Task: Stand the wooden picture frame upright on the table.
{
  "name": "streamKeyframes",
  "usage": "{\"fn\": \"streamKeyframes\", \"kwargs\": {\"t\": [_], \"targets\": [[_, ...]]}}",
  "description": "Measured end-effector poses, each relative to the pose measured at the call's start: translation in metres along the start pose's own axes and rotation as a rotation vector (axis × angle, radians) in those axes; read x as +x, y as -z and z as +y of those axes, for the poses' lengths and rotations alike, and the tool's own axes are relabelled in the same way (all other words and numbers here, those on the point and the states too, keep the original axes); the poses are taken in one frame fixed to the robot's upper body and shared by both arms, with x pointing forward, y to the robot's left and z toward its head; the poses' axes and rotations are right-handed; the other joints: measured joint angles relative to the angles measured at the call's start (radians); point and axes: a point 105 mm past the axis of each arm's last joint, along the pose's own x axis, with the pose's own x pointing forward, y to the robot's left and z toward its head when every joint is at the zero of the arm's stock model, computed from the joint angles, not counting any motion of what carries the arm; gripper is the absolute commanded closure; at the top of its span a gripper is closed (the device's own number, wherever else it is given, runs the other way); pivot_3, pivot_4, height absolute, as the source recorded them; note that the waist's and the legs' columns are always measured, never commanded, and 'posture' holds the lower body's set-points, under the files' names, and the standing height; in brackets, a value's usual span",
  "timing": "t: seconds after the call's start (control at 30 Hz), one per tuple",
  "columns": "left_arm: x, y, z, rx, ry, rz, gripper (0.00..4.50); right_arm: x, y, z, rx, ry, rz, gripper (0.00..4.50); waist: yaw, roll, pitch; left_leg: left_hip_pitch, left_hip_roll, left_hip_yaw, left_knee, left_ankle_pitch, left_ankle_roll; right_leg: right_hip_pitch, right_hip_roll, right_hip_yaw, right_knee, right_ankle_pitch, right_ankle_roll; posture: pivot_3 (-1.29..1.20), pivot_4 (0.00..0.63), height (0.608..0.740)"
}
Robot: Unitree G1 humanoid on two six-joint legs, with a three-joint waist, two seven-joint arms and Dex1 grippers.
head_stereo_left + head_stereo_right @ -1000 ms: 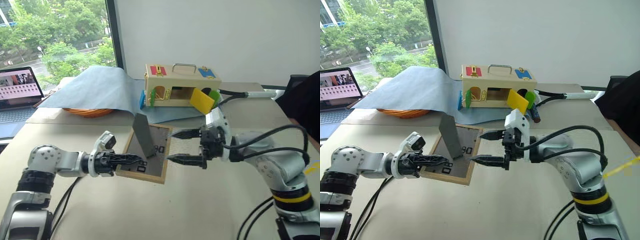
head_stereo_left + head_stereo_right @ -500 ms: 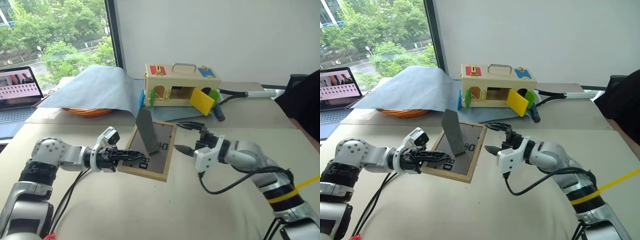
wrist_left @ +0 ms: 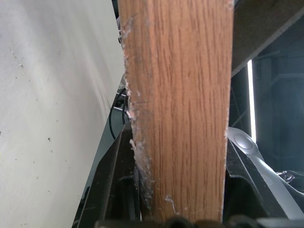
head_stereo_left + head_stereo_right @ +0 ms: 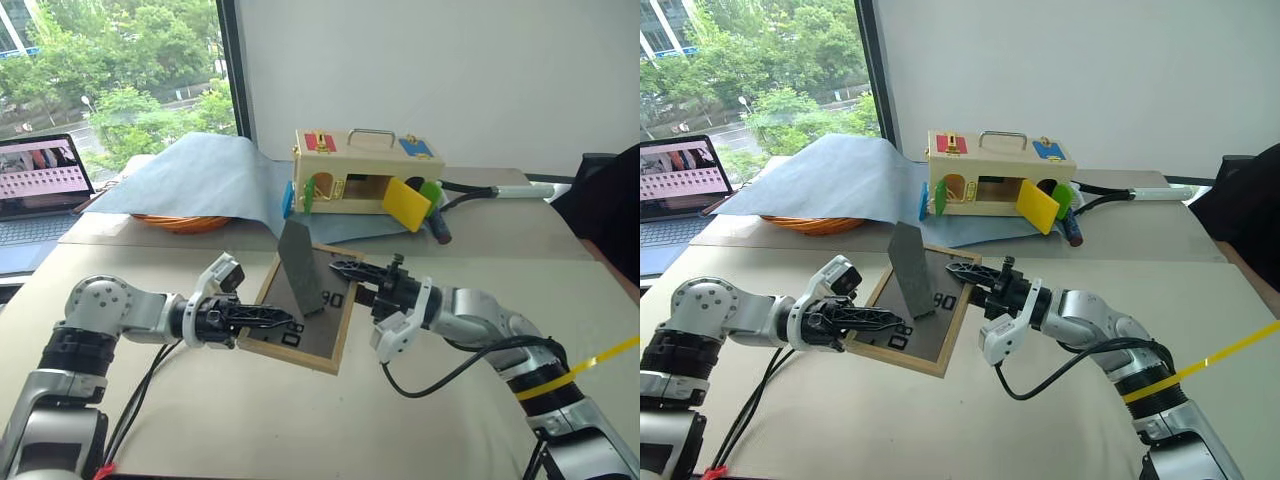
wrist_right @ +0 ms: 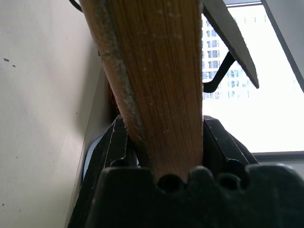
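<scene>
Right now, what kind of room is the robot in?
Probably an office or lab room. There is a big window with trees outside, an open laptop and a wide pale table with a wooden toy box.

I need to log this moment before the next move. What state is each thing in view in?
wooden picture frame: held off the table, tilted, dark back up, stand folded out.
left gripper: shut on the frame's left edge.
right gripper: shut on the frame's right edge.
wooden box: yellow flap open.
laptop: open, screen lit.
blue-grey cloth: draped over an orange basket.
</scene>
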Motion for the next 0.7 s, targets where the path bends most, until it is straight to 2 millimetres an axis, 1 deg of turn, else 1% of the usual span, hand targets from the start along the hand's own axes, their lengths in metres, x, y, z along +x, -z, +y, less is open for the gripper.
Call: {"fn": "streamKeyframes", "kwargs": {"t": [0.03,0.07,0.2,0.27,0.4,0.47,0.5,0.6,0.7], "targets": [[0.000,-0.001,-0.002,0.023,-0.001,-0.004,2.07,0.000,0.001,0.002,0.005,-0.008,0.000,3.16,0.000,0.000,0.000,0.000,0.000,0.000,0.001,0.000,0.000,0.000,0.000,0.000,0.000,0.000,0.000,0.00,0.150,0.667],[-0.001,-0.004,-0.005,0.057,-0.012,-0.015,1.64,-0.001,0.001,0.006,0.015,-0.014,0.003,3.28,-0.001,0.000,0.000,0.000,0.000,-0.001,0.002,0.000,0.000,0.001,0.000,-0.001,0.001,0.000,0.000,0.00,0.150,0.667],[-0.007,-0.008,-0.011,0.103,-0.016,-0.043,0.09,-0.001,0.004,0.007,0.033,-0.008,0.013,3.29,-0.002,0.000,0.001,-0.001,0.000,-0.002,0.003,0.000,0.000,0.001,0.000,-0.002,0.001,0.000,0.000,0.00,0.150,0.667],[-0.014,-0.007,-0.016,0.145,-0.019,-0.066,0.00,-0.002,0.006,0.006,0.048,0.001,0.016,3.29,-0.005,0.000,0.001,-0.002,0.000,-0.003,0.003,0.000,0.000,0.001,0.000,-0.002,0.001,0.000,0.000,0.00,0.150,0.667],[-0.040,-0.018,-0.029,0.372,-0.103,-0.227,0.00,-0.006,0.016,0.009,0.074,-0.007,0.053,3.29,-0.008,0.000,0.001,-0.002,0.000,-0.004,0.003,0.000,0.000,0.001,0.000,-0.003,0.001,0.000,0.000,0.00,0.150,0.667],[-0.052,-0.015,-0.040,0.495,-0.116,-0.275,0.00,-0.007,0.025,0.010,0.077,-0.017,0.076,3.29,-0.007,0.001,0.001,-0.003,0.000,-0.004,0.003,0.000,0.000,0.001,0.000,-0.003,0.001,0.000,0.000,0.00,0.150,0.667],[-0.055,-0.013,-0.044,0.537,-0.113,-0.285,0.00,-0.009,0.028,0.009,0.077,-0.015,0.085,3.29,-0.007,0.001,0.001,-0.003,0.000,-0.004,0.004,0.000,0.000,0.000,0.000,-0.003,0.001,0.000,0.000,0.00,0.150,0.667],[-0.066,-0.004,-0.047,0.657,-0.155,-0.318,0.00,-0.011,0.037,0.006,0.096,-0.006,0.103,3.29,-0.006,0.001,0.002,-0.003,0.000,-0.004,0.004,0.000,0.000,0.000,0.000,-0.003,0.001,0.000,-0.001,0.00,0.150,0.667],[-0.073,0.006,-0.041,0.807,-0.245,-0.333,0.00,-0.014,0.054,0.010,0.339,0.018,0.174,3.29,-0.006,0.001,0.002,-0.005,0.000,-0.005,0.009,-0.001,0.001,0.000,0.000,-0.005,0.003,-0.001,-0.001,0.00,0.150,0.667]]}}
